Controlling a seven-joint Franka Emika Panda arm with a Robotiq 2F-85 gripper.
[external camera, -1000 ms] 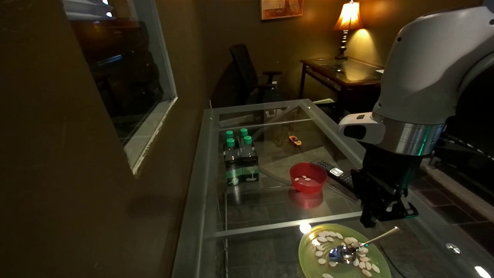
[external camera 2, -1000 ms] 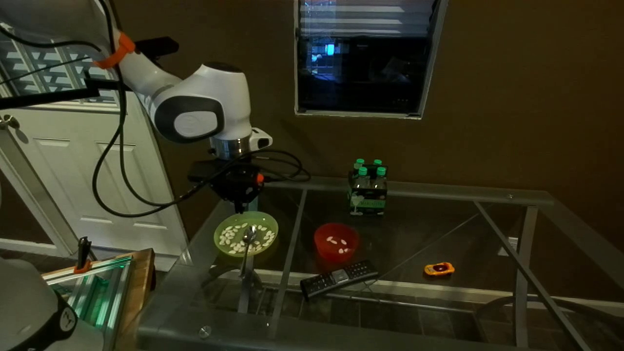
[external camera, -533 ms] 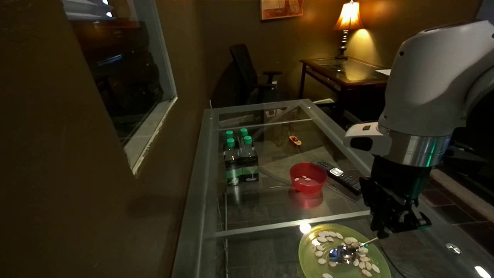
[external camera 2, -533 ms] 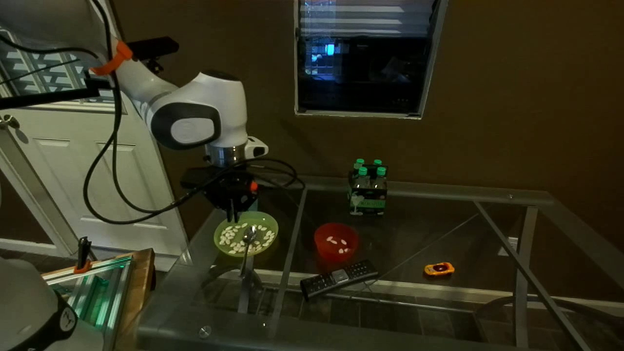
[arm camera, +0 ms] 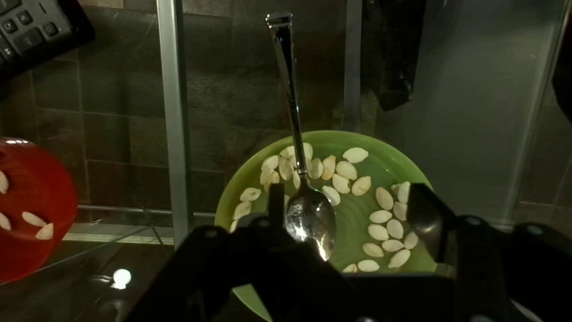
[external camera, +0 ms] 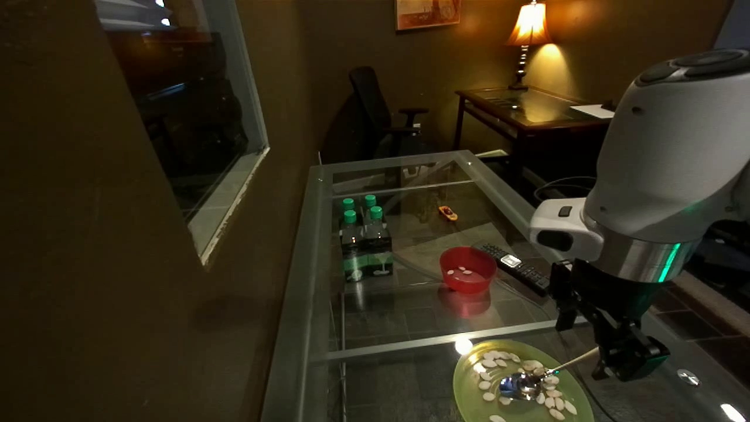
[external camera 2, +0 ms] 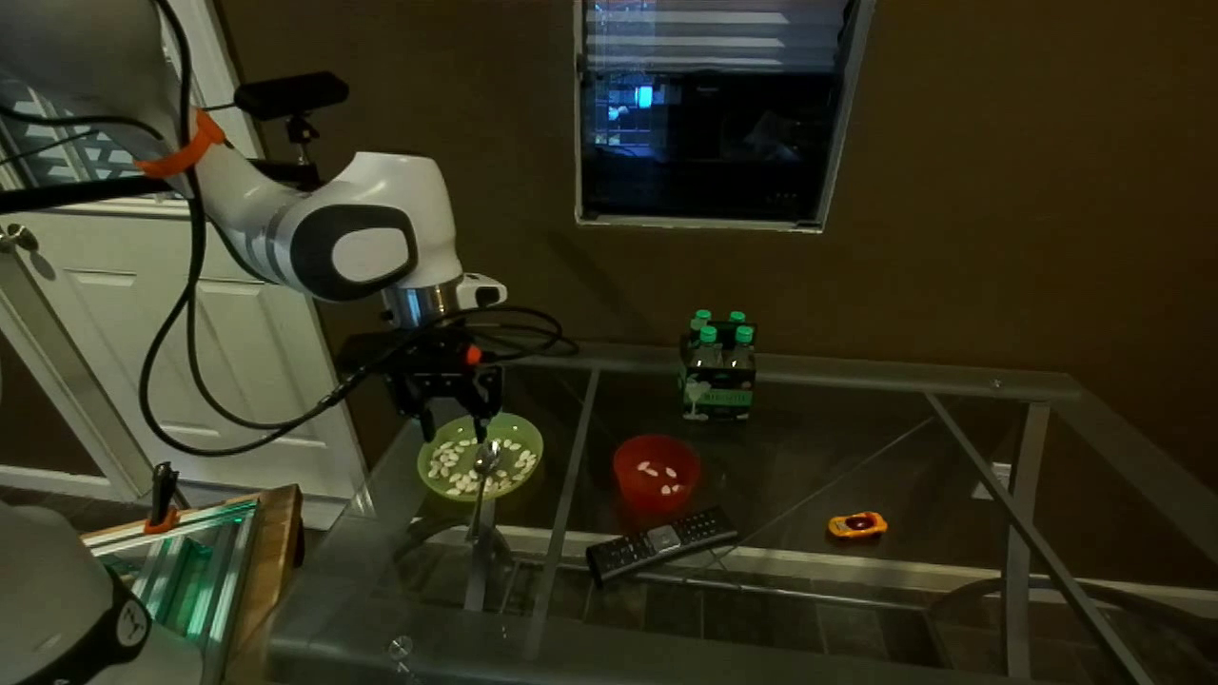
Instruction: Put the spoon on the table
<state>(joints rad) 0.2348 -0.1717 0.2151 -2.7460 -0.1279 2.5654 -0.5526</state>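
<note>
One spoon [arm camera: 300,156] sits on green plate [arm camera: 351,230] w/ handle past rim; gripper [external camera 2: 454,432] spread above, exact ht. unclear.

In both exterior views the black two-fingered tool [external camera 2: 453,430] has sunk, its slender black fingers [external camera 2: 481,425], close together earlier, now spread apart. The white rounded robot arm [external camera: 674,158] has slid toward five o'clock in an exterior view.

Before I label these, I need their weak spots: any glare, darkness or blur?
Wrist view: the spoon has bright highlights on its bowl, and the gripper looks dark and blurred; in an exterior view, the lamp shade glows strongly and a white glare spot shows beside the green plate; both exterior views are dim overall.
</note>
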